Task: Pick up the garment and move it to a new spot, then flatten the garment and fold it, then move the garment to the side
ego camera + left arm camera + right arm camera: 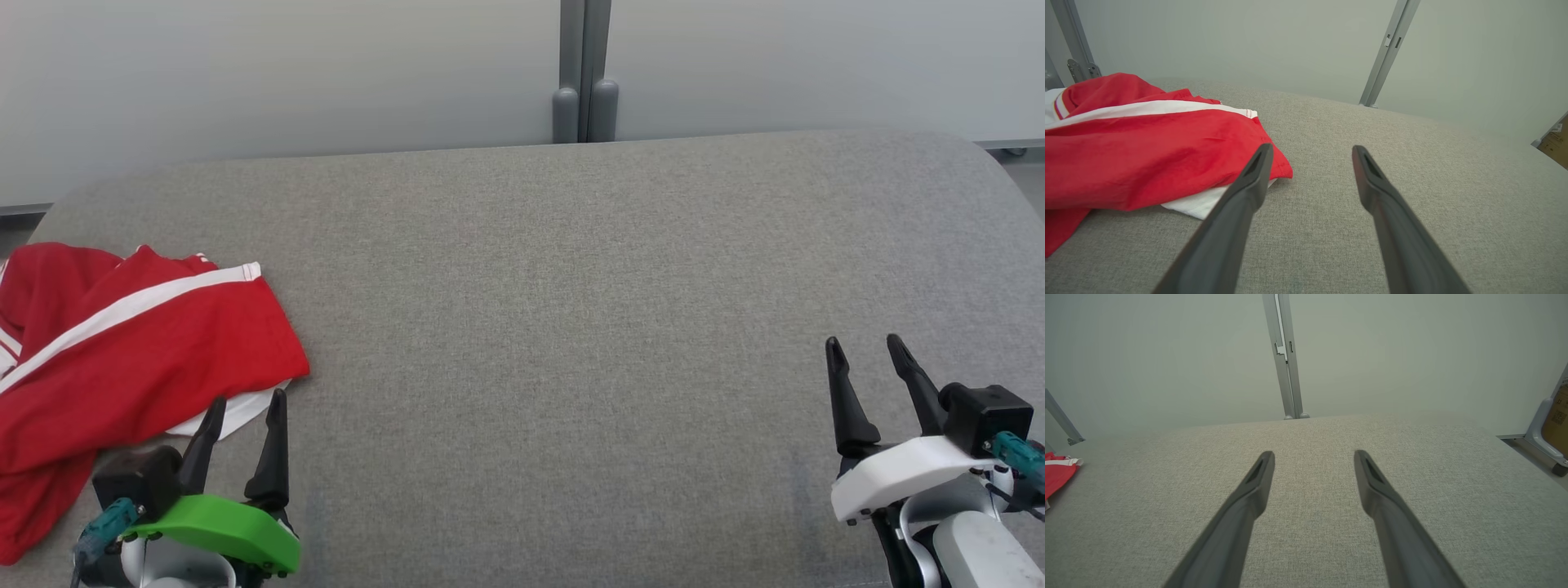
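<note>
A: Where was the crumpled red-and-white fabric garment (139, 343)?
B: Bunched at the left edge of the grey fabric desk (571, 286), beside the open, empty left claw (249, 398). The right claw (861, 339) was open too, well apart. A one-layer pinch could've dragged it off.

Test lab: pale partition panels (326, 73) behind a grey padded table (571, 327).

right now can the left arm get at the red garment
Probably yes: the left fingers stand open and empty right beside the red garment, whose near edge lies by their tips, and nothing sits between them on the grey cushion.
</note>
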`<state>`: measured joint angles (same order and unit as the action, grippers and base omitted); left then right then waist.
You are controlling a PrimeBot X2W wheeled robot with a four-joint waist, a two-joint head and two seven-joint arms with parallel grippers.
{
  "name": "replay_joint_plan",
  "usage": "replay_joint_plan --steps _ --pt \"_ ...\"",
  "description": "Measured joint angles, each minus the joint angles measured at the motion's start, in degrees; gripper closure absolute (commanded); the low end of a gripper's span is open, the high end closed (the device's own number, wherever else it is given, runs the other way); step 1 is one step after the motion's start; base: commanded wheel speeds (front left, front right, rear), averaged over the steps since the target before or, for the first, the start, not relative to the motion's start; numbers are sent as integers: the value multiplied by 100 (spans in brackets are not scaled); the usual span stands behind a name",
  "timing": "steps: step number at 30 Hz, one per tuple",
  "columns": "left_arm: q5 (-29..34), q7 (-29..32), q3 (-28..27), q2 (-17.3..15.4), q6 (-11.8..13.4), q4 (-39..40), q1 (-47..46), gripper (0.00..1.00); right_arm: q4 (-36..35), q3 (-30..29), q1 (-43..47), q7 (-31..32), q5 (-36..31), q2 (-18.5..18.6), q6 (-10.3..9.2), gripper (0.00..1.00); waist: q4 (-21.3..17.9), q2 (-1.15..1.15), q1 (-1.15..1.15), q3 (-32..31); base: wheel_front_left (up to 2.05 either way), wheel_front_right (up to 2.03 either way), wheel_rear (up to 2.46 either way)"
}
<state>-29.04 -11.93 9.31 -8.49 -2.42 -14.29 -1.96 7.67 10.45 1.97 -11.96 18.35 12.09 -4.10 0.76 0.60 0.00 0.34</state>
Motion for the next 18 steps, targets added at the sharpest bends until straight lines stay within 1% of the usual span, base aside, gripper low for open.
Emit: replay_joint_plan --steps 11,15,18 --pt "713 -201 -10 -24 -12 -25 99 0 -43 -55 212 -178 -605 154 2 0 -23 0 0 20 0 0 0" --pt "884 -249 -31 -27 -19 -34 100 0 -56 -64 214 -238 -788 209 3 0 -30 0 0 25 0 0 0" --pt "900 -249 -74 -26 -60 -56 101 0 -56 -92 214 -238 -789 214 4 0 -38 0 0 26 0 0 0"
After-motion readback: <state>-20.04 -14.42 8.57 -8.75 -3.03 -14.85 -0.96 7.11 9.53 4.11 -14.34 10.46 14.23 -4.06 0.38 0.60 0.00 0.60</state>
